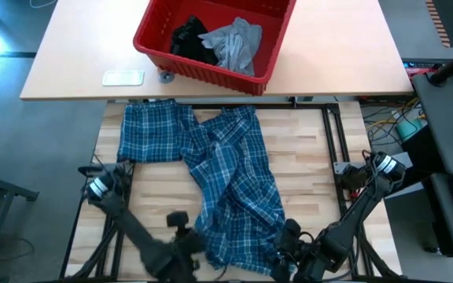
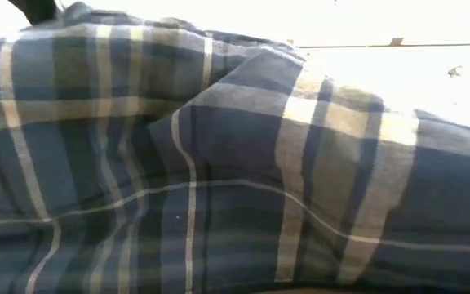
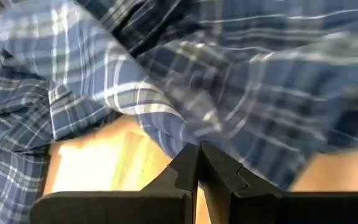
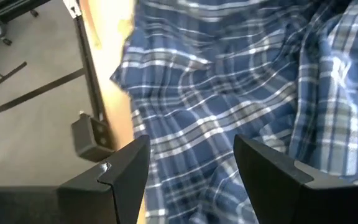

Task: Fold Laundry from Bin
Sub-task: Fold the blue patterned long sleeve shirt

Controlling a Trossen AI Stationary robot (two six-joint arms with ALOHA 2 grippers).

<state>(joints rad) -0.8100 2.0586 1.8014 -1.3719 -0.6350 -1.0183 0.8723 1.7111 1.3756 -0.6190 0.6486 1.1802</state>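
Note:
The blue-and-white plaid shirt (image 1: 226,173) lies crumpled on the wooden table. It runs from the far left corner to the near edge, and it fills the low view (image 2: 219,163). At the far side stands the red bin (image 1: 267,59), with a grey T-shirt (image 1: 238,43) and a black garment (image 1: 189,38) inside. My left gripper (image 1: 189,240) is shut at the shirt's near left side (image 3: 199,152), its tips right at a fold. My right gripper (image 1: 288,242) stands open over the shirt's near right part (image 4: 191,155), with nothing between its fingers. My left gripper's shut fingertips (image 3: 188,163) stand slanting down at the edge of a shirt fold (image 3: 166,134), above bare wood. I cannot tell whether they touch the cloth.
The bin stands on a second, lighter table (image 1: 329,47) behind mine, beside a flat white object (image 1: 123,77). Dark frame rails (image 1: 333,134) run along the wooden table's far and right sides. Bare wood (image 1: 305,165) lies to the right of the shirt.

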